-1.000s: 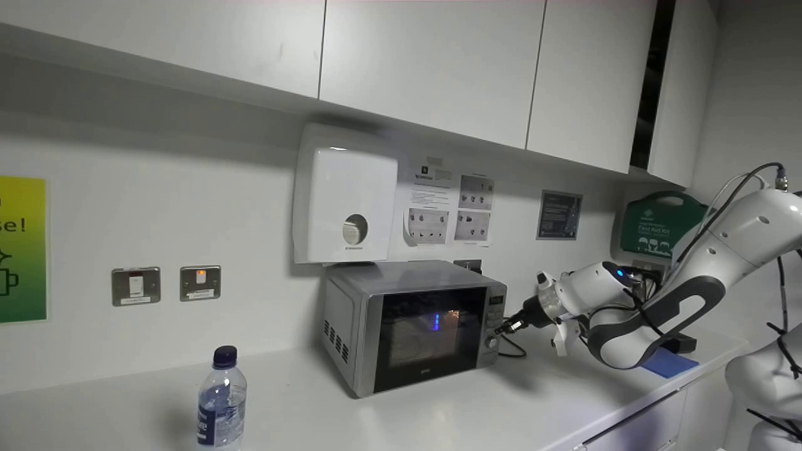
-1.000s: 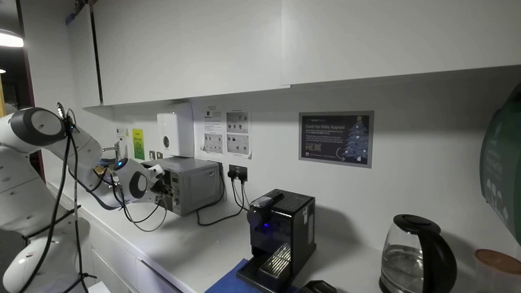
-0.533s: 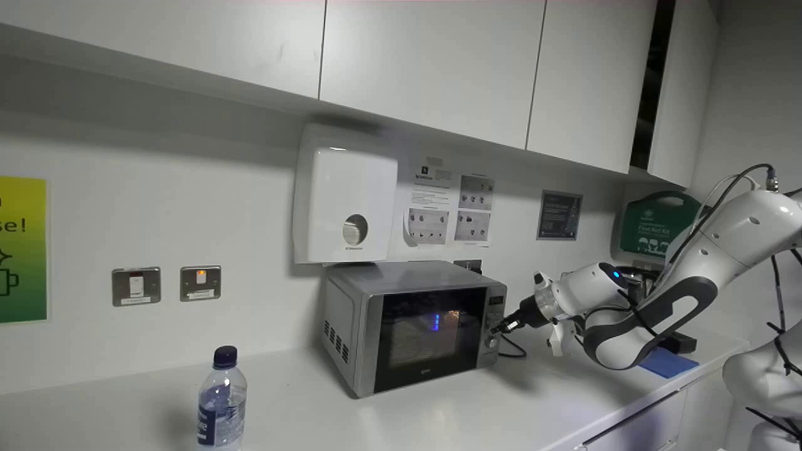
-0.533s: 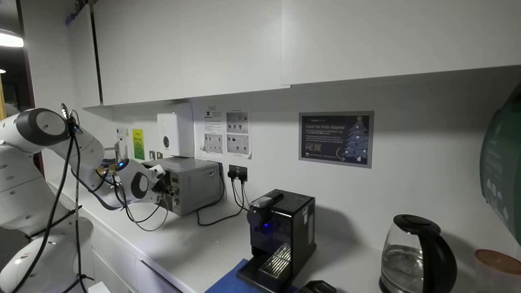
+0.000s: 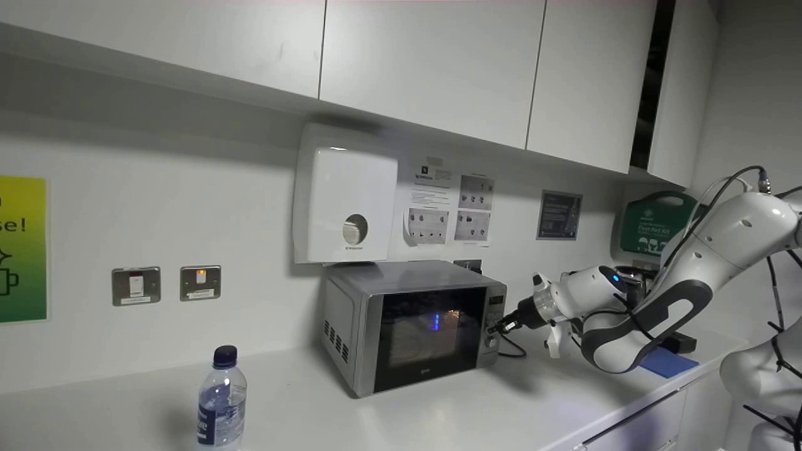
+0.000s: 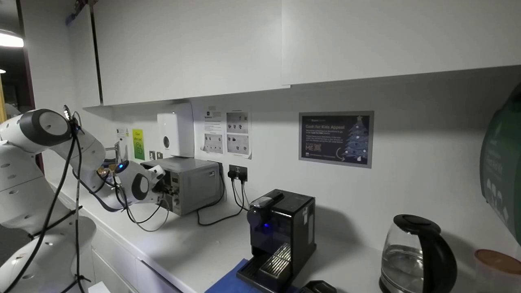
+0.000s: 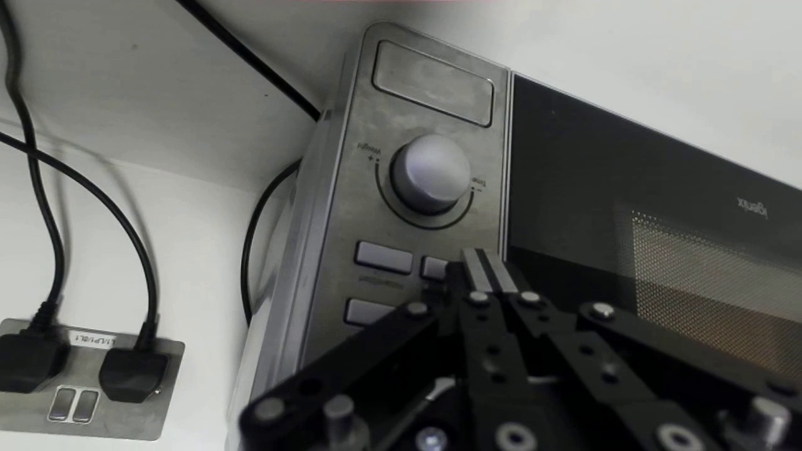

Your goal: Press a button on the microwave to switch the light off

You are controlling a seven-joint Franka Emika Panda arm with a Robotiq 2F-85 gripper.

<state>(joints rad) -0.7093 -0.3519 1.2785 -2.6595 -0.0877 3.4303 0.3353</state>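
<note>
The tool (image 7: 490,272), fingertips (image 7: 476,270) together, sits slightly further across the control panel (image 7: 395,232) than a second ago, beside a small button (image 7: 434,268); contact cannot be confirmed. The arm (image 5: 705,250) has advanced with it. The microwave (image 5: 413,332) stands unmoved on the desk (image 5: 301,407), blue light (image 5: 436,322) unchanged in its door window (image 5: 407,351).

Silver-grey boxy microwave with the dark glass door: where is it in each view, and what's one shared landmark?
In an exterior view: silver-grey boxy microwave, just below centre, front showing.
In an exterior view: the microwave, left of centre, seen mostly side-on.
Wrist view: the microwave, upside down, from left of centre to the right edge.
Shared landmark: the black two-fingered gripper, at the silver-grey control strip in all three.
</note>
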